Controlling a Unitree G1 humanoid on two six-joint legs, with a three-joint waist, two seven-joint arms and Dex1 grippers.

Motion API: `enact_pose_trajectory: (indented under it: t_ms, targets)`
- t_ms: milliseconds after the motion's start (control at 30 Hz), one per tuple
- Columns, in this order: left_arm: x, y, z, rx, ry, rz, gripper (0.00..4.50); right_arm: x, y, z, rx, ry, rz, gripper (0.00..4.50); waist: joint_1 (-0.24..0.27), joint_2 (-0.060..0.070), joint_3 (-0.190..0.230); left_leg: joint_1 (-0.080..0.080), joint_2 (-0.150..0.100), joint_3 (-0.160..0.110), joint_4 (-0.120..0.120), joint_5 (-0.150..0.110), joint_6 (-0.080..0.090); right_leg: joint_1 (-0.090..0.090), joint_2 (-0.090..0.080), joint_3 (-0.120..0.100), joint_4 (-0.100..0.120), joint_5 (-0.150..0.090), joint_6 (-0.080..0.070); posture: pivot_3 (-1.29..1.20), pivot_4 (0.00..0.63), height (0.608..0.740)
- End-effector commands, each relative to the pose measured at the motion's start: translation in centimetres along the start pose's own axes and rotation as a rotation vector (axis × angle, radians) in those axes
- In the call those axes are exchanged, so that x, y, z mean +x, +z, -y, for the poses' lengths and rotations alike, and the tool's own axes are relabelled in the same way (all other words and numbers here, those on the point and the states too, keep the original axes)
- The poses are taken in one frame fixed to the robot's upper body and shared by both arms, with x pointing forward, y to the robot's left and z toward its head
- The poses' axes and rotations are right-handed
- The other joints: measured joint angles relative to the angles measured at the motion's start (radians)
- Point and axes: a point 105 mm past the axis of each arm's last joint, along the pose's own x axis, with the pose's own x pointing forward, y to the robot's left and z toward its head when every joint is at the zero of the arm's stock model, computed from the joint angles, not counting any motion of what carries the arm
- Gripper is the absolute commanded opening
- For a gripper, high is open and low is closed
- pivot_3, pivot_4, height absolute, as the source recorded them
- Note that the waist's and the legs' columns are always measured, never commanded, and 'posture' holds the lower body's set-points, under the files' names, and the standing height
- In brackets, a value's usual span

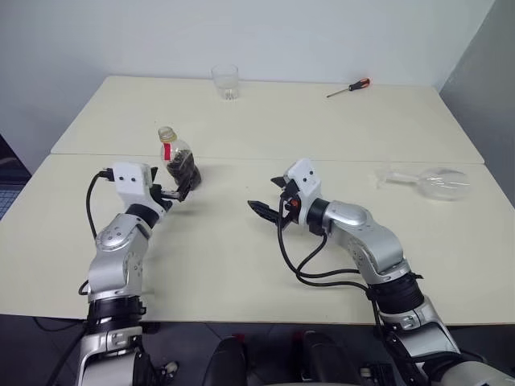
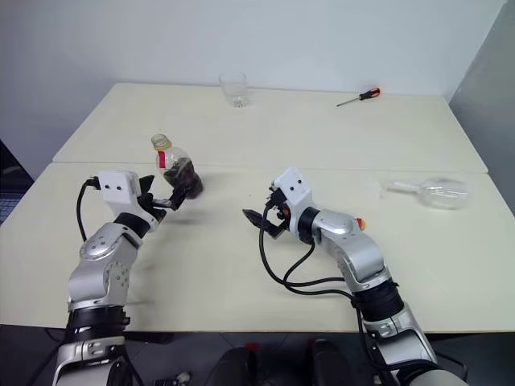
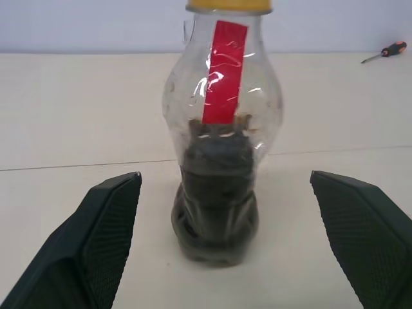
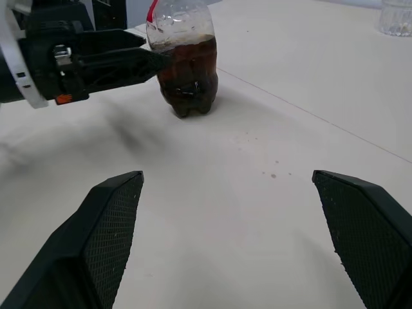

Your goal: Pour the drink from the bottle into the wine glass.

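Observation:
The bottle (image 1: 179, 159) stands upright on the left half of the table, clear with a red label strip and a yellowish top. The dark drink (image 3: 215, 206) fills its lower part. My left gripper (image 1: 183, 186) is open just in front of the bottle, and its fingers (image 3: 103, 238) stand wide apart without touching it. The wine glass (image 1: 438, 182) lies on its side at the far right, stem pointing left. At the table's middle my right gripper (image 1: 261, 209) is open and holds nothing, pointing left toward the bottle (image 4: 187, 64).
A short clear tumbler (image 1: 226, 81) stands at the back of the table. A red-handled screwdriver (image 1: 350, 88) lies at the back right. A seam (image 1: 338, 159) runs across where two tabletops meet.

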Motion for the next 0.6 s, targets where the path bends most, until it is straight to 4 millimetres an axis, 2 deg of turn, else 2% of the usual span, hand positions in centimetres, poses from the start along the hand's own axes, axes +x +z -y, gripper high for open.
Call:
enact_pose_trajectory:
  t_ms: [33,133,300,367,500,600]
  targets:
    - [-1.3,2.3,0.5,-0.001,0.007,0.056,4.48,-0.2,0.8,-0.3,-0.028,0.005,0.037,4.50,0.000,0.000,0.000,0.000,0.000,0.000,0.000,0.000,0.000,0.000,0.000,0.000,0.000,0.000,0.000,0.00,0.150,0.740]
    - [-2.3,2.5,1.5,-0.028,-0.005,0.038,4.48,-0.7,0.4,-0.2,-0.024,-0.007,0.030,4.50,0.001,0.000,0.000,0.000,0.000,0.000,0.000,0.000,0.000,0.000,0.000,0.000,0.000,0.000,0.000,0.00,0.150,0.740]
    - [-3.8,2.4,4.8,-0.018,-0.172,-0.020,4.48,-2.7,0.1,1.0,-0.029,-0.072,0.011,4.50,0.002,0.000,0.000,0.000,0.000,0.000,0.000,0.000,0.000,0.000,0.000,0.000,0.000,0.000,0.000,0.00,0.150,0.740]
    - [-4.5,2.3,6.7,-0.009,-0.295,-0.046,4.48,-4.1,0.0,2.2,-0.019,-0.130,-0.003,4.50,0.003,0.000,0.000,0.000,0.000,0.000,0.000,0.000,0.000,0.000,0.000,0.000,0.000,0.000,0.000,0.00,0.150,0.740]
    - [-6.0,3.0,11.7,-0.014,-0.615,-0.083,4.48,-8.3,-0.3,5.8,0.038,-0.349,-0.029,4.50,0.005,0.000,0.000,0.000,-0.001,0.000,0.000,0.000,0.000,0.001,0.000,0.000,-0.001,0.000,0.000,0.00,0.150,0.740]
    - [-6.7,3.8,14.4,-0.011,-0.798,-0.089,4.48,-10.9,-0.5,7.9,0.064,-0.485,-0.032,4.50,0.004,0.000,0.000,0.001,-0.002,0.001,0.000,0.000,0.000,0.001,0.001,0.001,-0.001,0.000,0.000,0.00,0.150,0.740]
